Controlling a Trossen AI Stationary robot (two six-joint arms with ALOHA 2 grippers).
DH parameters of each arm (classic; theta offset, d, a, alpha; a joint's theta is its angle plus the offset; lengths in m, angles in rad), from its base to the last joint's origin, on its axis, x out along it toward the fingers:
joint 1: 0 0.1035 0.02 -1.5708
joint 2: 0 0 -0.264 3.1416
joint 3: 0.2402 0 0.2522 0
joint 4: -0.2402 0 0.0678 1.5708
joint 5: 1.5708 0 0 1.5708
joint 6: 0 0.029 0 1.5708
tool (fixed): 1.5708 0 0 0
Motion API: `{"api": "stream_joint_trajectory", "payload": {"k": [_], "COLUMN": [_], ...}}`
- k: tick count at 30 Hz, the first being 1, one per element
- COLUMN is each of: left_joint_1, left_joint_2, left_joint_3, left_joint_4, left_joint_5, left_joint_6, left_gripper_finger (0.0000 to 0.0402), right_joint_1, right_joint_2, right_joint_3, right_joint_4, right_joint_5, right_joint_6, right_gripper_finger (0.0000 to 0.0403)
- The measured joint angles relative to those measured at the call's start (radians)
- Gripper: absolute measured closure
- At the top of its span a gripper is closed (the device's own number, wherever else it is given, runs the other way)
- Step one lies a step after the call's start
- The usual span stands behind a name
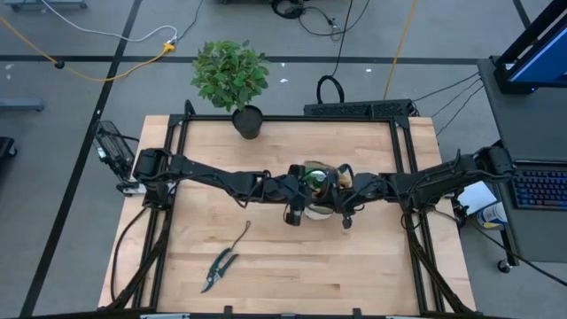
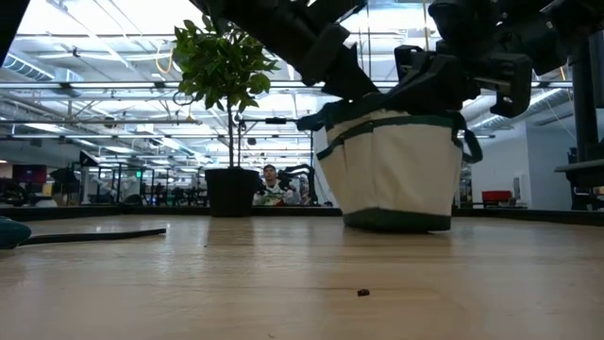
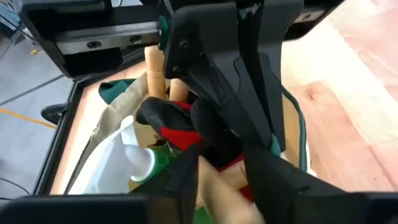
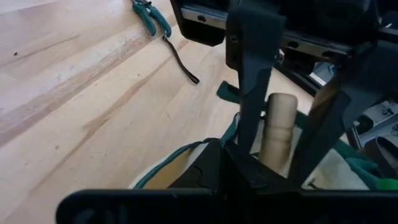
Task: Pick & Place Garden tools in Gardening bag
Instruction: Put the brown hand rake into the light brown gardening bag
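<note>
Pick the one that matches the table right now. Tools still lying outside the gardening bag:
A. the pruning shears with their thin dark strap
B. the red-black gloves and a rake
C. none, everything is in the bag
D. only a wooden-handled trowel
A: the high view shows the pruning shears with their thin strap lying on the bare table in front of the left arm, apart from the gardening bag.

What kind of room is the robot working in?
Probably a big lab or workshop. Behind the wooden table runs a long hall with bright ceiling lights, cables lie across the floor, and a keyboard sits on a nearby desk.
</note>
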Motion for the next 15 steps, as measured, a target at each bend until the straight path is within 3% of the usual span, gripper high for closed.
{"api": "stream_joint_trajectory", "payload": {"k": [8, 15], "left_joint_1": [-0.03, -0.065], "left_joint_2": [-0.027, -0.117], "left_joint_3": [0.024, 0.064], "left_joint_4": [-0.025, -0.175], "left_joint_5": [-0.027, -0.06], "left_joint_6": [0.054, 0.044], "left_gripper_finger": [0.019, 0.0177], "right_joint_1": [0.001, -0.001], "right_joint_2": [0.0, 0.0], "right_joint_3": [0.0, 0.0], "right_joint_4": [0.001, -0.002], "right_joint_5": [-0.015, 0.001], "right_joint_6": [0.009, 0.014], "right_gripper_finger": [0.0401, 0.0401]}}
